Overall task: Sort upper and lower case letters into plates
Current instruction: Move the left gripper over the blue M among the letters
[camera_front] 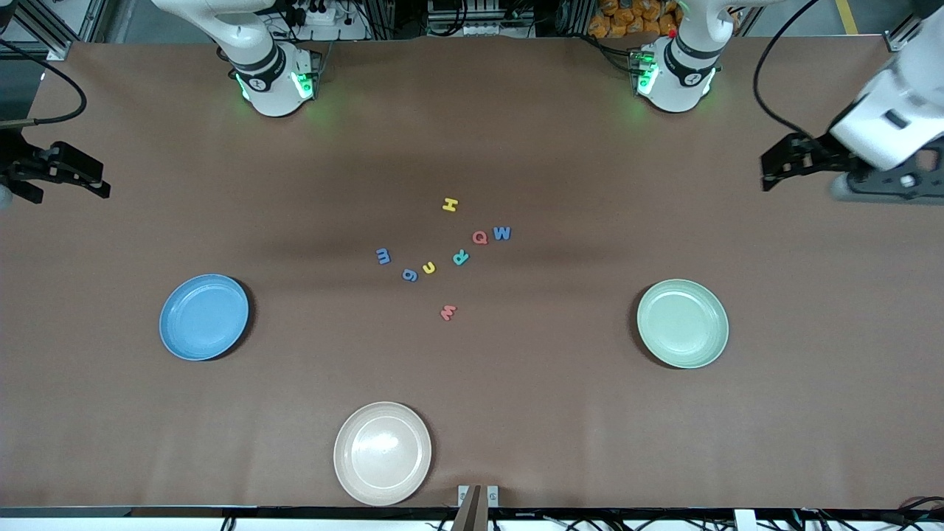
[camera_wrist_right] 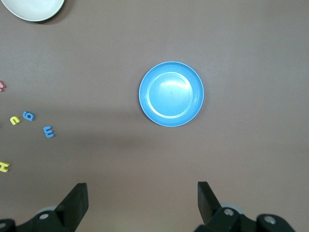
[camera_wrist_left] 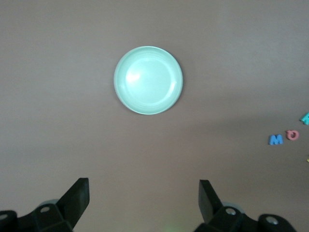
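We see eight foam letters lying loose on the brown table (camera_front: 516,413) at its middle: yellow H (camera_front: 450,205) farthest from the front camera, then blue W (camera_front: 502,233) just beside red Q (camera_front: 480,237), teal R (camera_front: 460,257), yellow u (camera_front: 428,268) beside blue g (camera_front: 410,274), blue m (camera_front: 383,256) toward the right arm's end, and red w (camera_front: 448,313) nearest the camera. No letter lies in a plate. The light blue plate (camera_front: 204,317) sits toward the right arm's end, the mint green plate (camera_front: 682,323) toward the left arm's end, each well apart from the letters; a beige plate (camera_front: 382,453) lies nearest the camera. The left gripper (camera_wrist_left: 144,193) moves above the table near the green plate, fingers wide apart and holding nothing. The right gripper (camera_wrist_right: 142,195) waits near the blue plate, fingers spread and bare.
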Controlling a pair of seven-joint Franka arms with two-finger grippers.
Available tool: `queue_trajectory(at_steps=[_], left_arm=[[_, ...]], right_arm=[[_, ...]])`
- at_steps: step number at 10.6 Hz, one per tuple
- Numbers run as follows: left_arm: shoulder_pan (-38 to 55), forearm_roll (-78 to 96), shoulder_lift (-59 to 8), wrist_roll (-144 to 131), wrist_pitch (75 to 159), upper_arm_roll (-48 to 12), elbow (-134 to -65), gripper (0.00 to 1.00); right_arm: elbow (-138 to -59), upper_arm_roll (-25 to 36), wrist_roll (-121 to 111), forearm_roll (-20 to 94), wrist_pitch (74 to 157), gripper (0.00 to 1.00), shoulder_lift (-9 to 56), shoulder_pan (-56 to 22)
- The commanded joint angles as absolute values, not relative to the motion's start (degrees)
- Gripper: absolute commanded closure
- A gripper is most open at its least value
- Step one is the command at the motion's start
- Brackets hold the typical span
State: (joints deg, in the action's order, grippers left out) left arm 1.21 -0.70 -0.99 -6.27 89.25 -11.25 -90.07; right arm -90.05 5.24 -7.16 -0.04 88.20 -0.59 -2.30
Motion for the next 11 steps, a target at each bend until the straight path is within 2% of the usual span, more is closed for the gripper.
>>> queue_trajectory(at_steps=[1,4,6,8,11], left_arm=[[2.2,0.09,-1.58,-18.56,94.97,-18.6,-95.16,0.0],[3.16,-0.09,-2.46,-21.54,103.86,-26.34,-103.24,0.0],[3.51,-0.53,-5.26,-17.78,108.35,-31.61,-105.72,0.0],[5.88,-0.53,-10.0,-4.12,113.17,-32.08,-106.26,0.0],[7.56,-0.53,-11.07,14.36,130.2,-32.17,-115.72,0.0]], right_arm=[[-90.79,4.92,-7.21,0.0,88.59,0.0,-1.14,-1.85],[-90.79,4.92,-7.21,0.0,88.68,0.0,-0.97,-1.93],[-90.79,4.92,-7.21,0.0,88.68,0.0,-0.97,-2.02],[-90.79,4.92,-7.21,0.0,88.68,0.0,-0.97,-2.02],[-90.79,4.92,-7.21,0.0,88.77,0.0,-0.79,-2.11]])
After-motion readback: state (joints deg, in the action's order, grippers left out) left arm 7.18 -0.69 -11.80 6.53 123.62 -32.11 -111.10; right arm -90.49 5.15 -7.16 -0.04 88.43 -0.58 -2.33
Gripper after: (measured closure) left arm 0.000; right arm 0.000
